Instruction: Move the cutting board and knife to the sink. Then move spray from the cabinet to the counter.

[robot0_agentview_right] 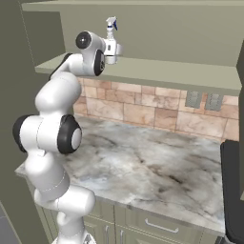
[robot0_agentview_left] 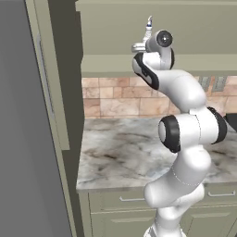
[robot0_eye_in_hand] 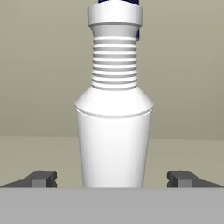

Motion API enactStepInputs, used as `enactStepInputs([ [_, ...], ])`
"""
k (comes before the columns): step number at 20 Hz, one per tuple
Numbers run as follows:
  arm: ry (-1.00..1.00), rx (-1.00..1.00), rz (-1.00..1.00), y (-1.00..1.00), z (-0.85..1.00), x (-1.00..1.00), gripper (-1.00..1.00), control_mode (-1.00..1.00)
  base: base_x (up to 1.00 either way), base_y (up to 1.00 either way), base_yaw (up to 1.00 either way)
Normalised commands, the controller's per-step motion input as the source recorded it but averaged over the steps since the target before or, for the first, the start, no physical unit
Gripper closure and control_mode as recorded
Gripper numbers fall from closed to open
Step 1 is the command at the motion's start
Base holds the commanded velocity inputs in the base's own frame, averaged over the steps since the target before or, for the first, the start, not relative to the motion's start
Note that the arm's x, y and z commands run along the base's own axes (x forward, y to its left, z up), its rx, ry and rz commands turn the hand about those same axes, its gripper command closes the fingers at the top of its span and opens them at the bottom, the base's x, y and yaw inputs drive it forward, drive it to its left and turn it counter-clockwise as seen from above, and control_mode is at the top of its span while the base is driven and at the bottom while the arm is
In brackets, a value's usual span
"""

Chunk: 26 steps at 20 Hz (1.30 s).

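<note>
No lettering, labels, brand marks or numbers are showing anywhere I can read; the spray [robot0_eye_in_hand: 113,131] bottle's white body is looking blank.

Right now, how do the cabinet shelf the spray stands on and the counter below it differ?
The cabinet shelf is plain sage-green; the counter is pale grey marble with dark veining. The cabinet shelf sits high, above the tiled wall, and the counter lies below it and juts farther forward. The cabinet shelf bears the upright spray, with the open gripper either side of it; the counter does not. Both are flat and level.
</note>
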Motion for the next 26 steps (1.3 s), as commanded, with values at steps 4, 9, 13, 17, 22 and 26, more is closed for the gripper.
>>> enactStepInputs([
  [4, 0.0, 0.0, 0.0, -0.03, 0.0, 0.11, -1.0, -1.0, 0.0, 0.0, 0.0],
  [9, 0.0, 0.0, 0.0, -0.04, -0.01, 0.1, -1.0, -1.0, 0.0, 0.0, 0.0],
  [13, 0.0, 0.0, 0.0, -0.03, -0.01, 0.1, -1.0, -1.0, 0.0, 0.0, 0.0],
  [17, 0.0, 0.0, 0.0, -0.03, -0.03, 0.1, -1.0, -1.0, 0.0, 0.0, 0.0],
  [22, 0.0, 0.0, 0.0, -0.03, -0.04, 0.12, -1.0, -1.0, 0.0, 0.0, 0.0],
  [26, 0.0, 0.0, 0.0, -0.03, -0.03, 0.11, -1.0, -1.0, 0.0, 0.0, 0.0],
])
